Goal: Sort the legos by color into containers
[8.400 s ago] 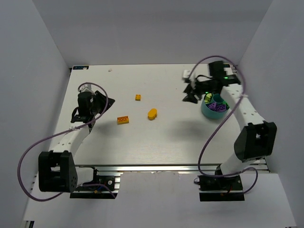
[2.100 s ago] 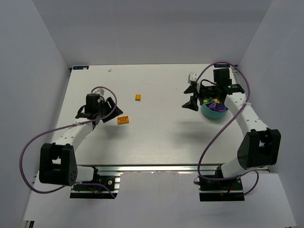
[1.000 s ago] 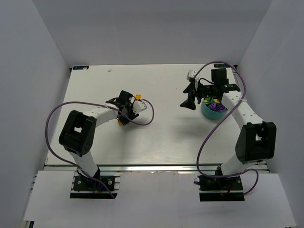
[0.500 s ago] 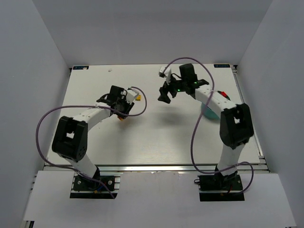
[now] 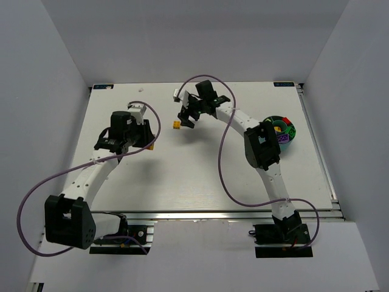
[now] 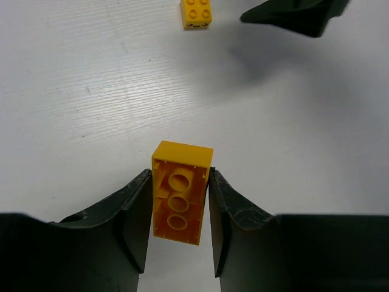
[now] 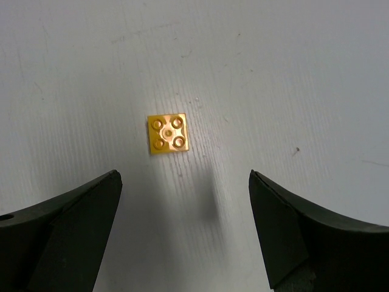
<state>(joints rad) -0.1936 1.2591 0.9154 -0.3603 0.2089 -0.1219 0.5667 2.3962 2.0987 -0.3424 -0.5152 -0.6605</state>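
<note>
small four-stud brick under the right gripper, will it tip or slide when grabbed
The small brick looks like rigid moulded plastic, so it probably won't flex. Lying flat, studs up, it seems unlikely to tip or roll. On the smooth table it may skid if one finger touches first.

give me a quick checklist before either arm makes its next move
1. left gripper shut on the long yellow brick: ok, jaws press both long sides
2. that brick lifted off the table: ok, held clear of it
3. right gripper open: ok, jaws wide
4. small yellow brick between the right jaws: not ok, it lies beyond the tips, slightly left of centre
5. grippers apart from each other: ok, bare table between them
6. room in the teal bowl: cannot tell, the right arm covers part of it
</note>
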